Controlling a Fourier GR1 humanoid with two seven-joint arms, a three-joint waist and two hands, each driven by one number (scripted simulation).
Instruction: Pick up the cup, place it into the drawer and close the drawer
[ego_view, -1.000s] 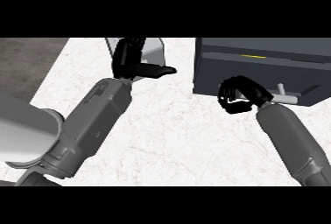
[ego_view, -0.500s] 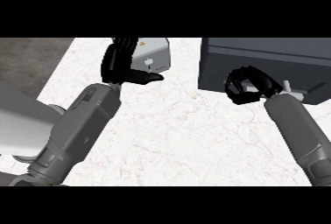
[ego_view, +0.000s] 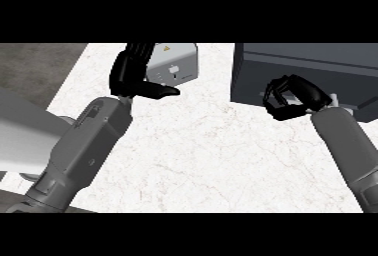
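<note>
A white marbled counter (ego_view: 207, 160) carries 2 things. A dark grey box-like unit (ego_view: 310, 70) sits at its far right. A small pale grey box (ego_view: 176, 62) with small markings on its top sits at the far edge.

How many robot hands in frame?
2. Left hand up by the pale grey box, fingers straight. Right hand curled at the dark drawer unit; anything it holds is hidden.

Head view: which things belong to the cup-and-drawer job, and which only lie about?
Job: dark drawer; right hand, curled at the drawer's pale handle.
Lying about: pale box by the open left hand.
</note>
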